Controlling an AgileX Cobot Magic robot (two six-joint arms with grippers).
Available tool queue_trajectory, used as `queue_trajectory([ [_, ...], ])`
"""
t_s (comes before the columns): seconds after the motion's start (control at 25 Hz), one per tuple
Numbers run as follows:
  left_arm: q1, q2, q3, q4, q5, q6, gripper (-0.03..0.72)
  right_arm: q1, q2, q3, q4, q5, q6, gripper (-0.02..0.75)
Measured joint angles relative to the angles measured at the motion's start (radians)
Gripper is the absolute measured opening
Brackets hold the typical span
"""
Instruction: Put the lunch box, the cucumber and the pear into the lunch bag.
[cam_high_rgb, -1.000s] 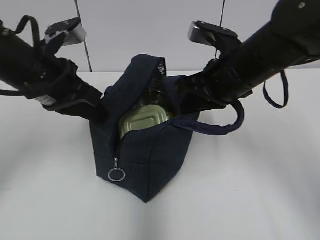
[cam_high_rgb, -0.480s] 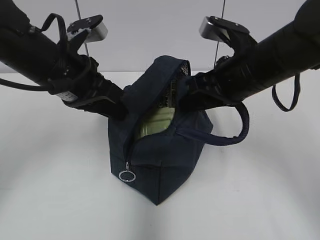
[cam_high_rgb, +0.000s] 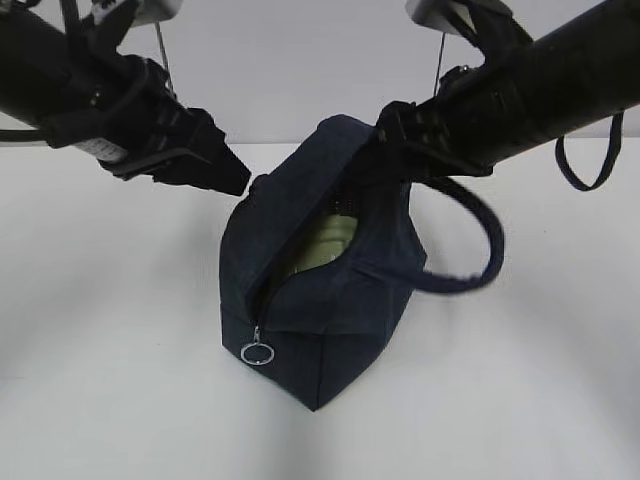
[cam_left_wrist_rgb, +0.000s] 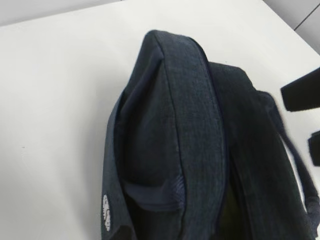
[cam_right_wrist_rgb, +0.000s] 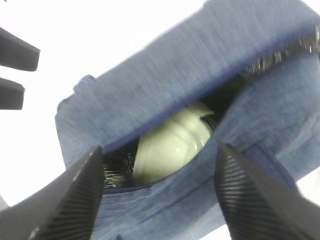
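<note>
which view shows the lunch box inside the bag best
The right wrist view: the pale green lunch box fills the gap of the lunch bag opening, close up though slightly blurred. The exterior view shows a smaller slice of its lid through the opening. The left wrist view shows mostly the bag's outside, with just a dim green sliver in the opening.

Hidden / cut off
lunch box (cam_high_rgb: 325, 245): only a pale green sliver shows through lunch bag (cam_high_rgb: 330, 320) opening; cucumber, pear can't be made out; right wrist view blurred, finger bases cropped at 6 o'clock
</note>
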Motion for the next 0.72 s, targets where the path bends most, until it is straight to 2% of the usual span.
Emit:
queue_trajectory([
  [0.24, 0.0, -0.151, 0.136, 0.019, -0.146, 0.0, 0.298, 0.0, -0.123, 0.01, -0.002, -0.01, -0.046, 0.536],
  [0.4, 0.0, -0.248, 0.256, 0.018, -0.276, 0.0, 0.295, 0.018, -0.231, 0.117, 0.068, -0.101, -0.144, 0.515],
  [0.52, 0.0, -0.31, 0.347, 0.013, -0.357, 0.0, 0.283, 0.103, -0.297, 0.256, 0.167, -0.252, -0.279, 0.501],
  [0.72, 0.0, -0.407, 0.469, 0.002, -0.48, 0.0, 0.28, 0.354, -0.348, 0.454, 0.316, -0.536, -0.455, 0.498],
])
